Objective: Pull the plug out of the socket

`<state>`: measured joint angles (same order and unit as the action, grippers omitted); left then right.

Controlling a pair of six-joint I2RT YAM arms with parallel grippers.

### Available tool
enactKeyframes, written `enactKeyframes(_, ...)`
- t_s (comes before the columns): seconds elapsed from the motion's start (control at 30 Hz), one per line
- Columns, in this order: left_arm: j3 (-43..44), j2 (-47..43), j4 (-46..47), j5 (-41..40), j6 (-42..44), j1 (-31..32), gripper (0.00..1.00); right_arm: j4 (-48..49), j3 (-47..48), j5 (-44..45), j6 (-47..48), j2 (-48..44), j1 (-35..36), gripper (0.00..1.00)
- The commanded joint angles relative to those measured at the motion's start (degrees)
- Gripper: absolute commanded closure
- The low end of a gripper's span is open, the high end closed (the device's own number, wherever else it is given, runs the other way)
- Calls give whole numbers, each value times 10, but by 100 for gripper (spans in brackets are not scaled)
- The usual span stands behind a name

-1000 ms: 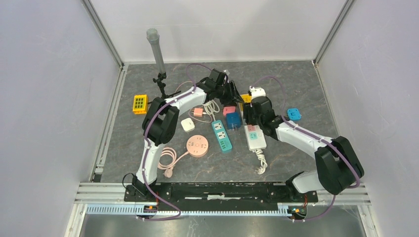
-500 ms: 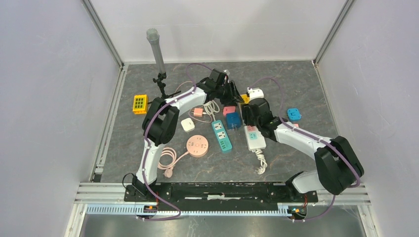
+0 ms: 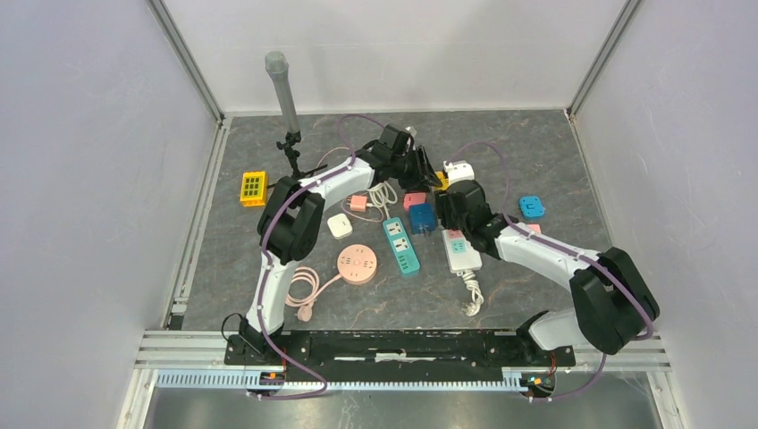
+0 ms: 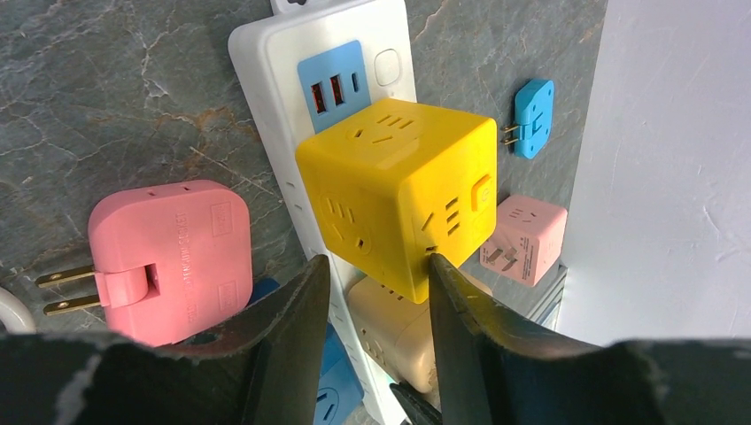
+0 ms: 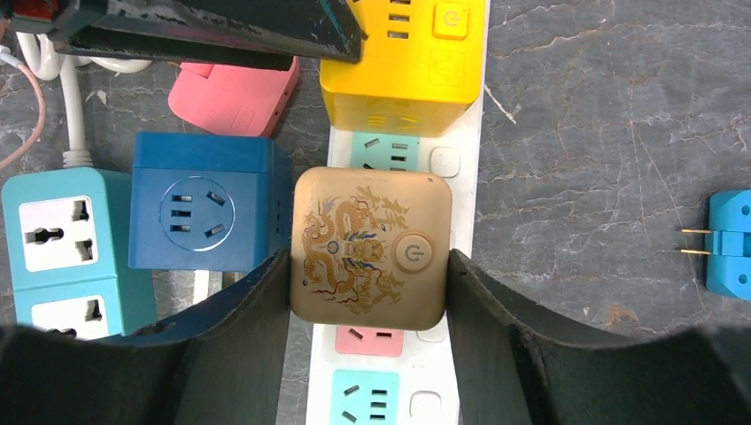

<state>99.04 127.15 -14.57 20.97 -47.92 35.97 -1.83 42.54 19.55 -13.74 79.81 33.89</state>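
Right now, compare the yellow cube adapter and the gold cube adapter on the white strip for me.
Finish: the yellow cube adapter is plain; the gold cube adapter bears a dragon print. Grip: the right gripper clamps the gold cube adapter, and the left gripper clamps the yellow cube adapter. Shared: both sit plugged into the white power strip, side by side, each with a power button.

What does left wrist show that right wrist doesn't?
Only left wrist: pale pink cube by the wall, and the blue USB panel on the white strip.
Only right wrist: teal strip, and the dragon print on the gold cube.
Both: yellow cube and gold cube plugged into the white strip, pink adapter, small blue adapter.
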Motion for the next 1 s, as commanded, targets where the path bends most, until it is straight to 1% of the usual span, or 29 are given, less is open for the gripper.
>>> enactKeyframes(0.0,-16,51,-103,-66,40,7,50,7,37,-33,11,-35,-9,100)
enactKeyframes(0.1,-16,51,-104,-70,39,8,51,14,28,-84,-7,-53,-39,100)
enactKeyframes(0.13,-16,50,-104,-72,40,9,50,29,27,-86,-9,-52,-39,100)
enactKeyframes(0.2,-16,50,-104,-73,40,9,51,25,30,-98,-12,-40,-35,100)
enactKeyframes(0.3,-16,51,-105,-72,41,9,51,8,35,-61,-5,-24,-9,100)
enactKeyframes(0.43,-16,51,-106,-72,42,10,51,-3,36,-46,3,-34,-6,100)
enactKeyframes(0.57,-14,51,-106,-72,43,10,51,4,36,-85,-8,-65,-43,100)
enactKeyframes(0.63,-10,53,-109,-72,45,11,51,6,37,-86,-12,-69,-50,100)
enactKeyframes(0.73,-2,58,-116,-72,48,12,51,4,38,-89,-13,-46,-42,100)
enactKeyframes(0.87,1,59,-120,-73,49,13,51,-7,35,-48,-11,-10,-15,100)
enactKeyframes(0.97,0,59,-120,-73,49,13,51,-10,36,-41,-14,-17,-16,100)
